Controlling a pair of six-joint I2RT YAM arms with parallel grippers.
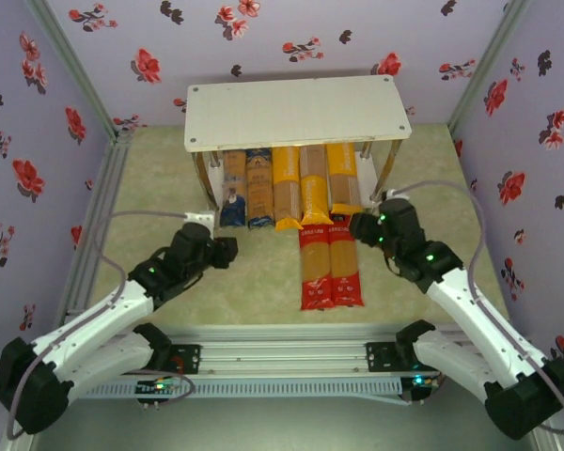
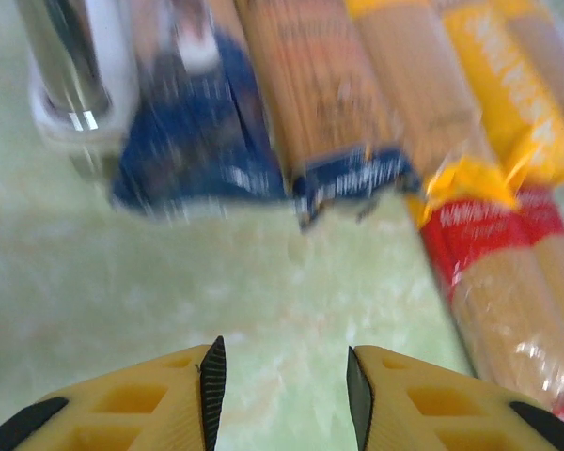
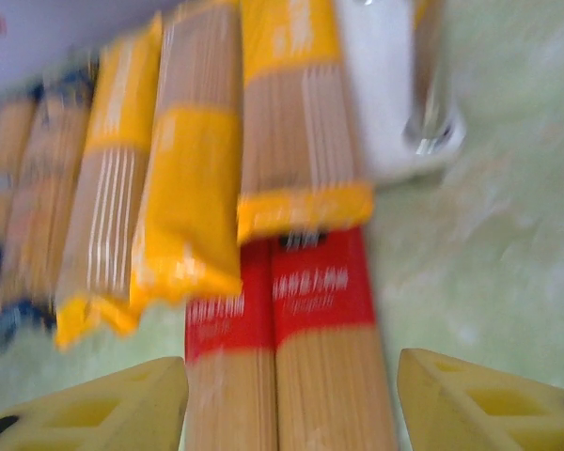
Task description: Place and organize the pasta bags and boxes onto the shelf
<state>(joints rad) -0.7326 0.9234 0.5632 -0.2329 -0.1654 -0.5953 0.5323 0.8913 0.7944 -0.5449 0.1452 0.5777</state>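
Right wrist view: our right gripper (image 3: 291,362) stands open astride two red packs (image 3: 324,291), lying on the table (image 1: 254,282) just before the shelf (image 1: 296,113). Left gripper (image 2: 284,349) is open, empty. We should grasp one pack mid-length, keeping it level.

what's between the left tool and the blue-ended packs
Bare green table between the left tool and the blue-ended packs, seen in the left wrist view.

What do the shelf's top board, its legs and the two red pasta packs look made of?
Top board: white, matte, likely painted wood or laminate. Legs: polished metal, mirror-like glints. Red pasta packs: probably glossy plastic film, strands showing through a window.
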